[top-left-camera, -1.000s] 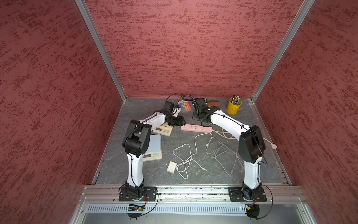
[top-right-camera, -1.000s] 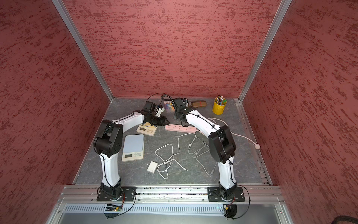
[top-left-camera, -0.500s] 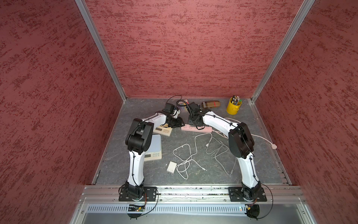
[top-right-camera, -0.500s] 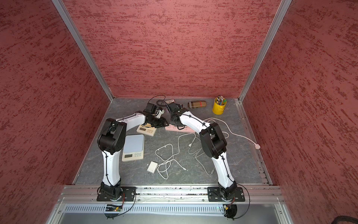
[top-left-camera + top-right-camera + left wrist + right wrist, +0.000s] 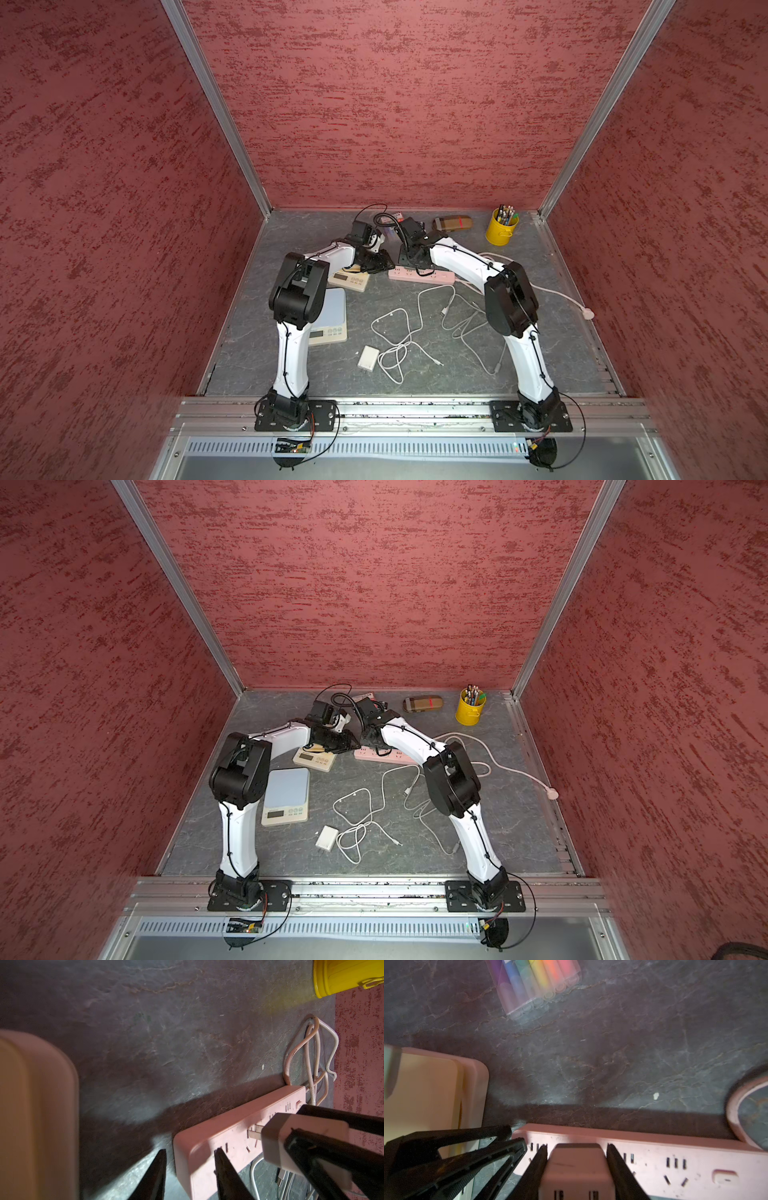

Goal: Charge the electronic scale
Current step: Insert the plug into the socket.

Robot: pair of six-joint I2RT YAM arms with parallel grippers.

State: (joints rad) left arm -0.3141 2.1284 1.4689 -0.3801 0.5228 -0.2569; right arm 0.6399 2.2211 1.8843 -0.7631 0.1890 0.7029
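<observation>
The right tool (image 5: pixel 577 1147) clamps the adapter (image 5: pixel 577 1165), prongs only partway into the strip (image 5: pixel 228 1126); the left tool (image 5: pixel 190 1151), narrow and holding nothing, sits at the strip's end, so a push may skid it or bend prongs. The scale (image 5: pixel 334 307) lies beneath the left elbow. A yellow cup (image 5: pixel 502 230) holds pencils; a clear case (image 5: pixel 533 991) holds markers

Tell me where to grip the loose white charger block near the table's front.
Take the white charger block across its narrower width, coming straight down: it lies flat on its broad face, offering only thin side edges. The white cable coil crowds its right edge.
</observation>
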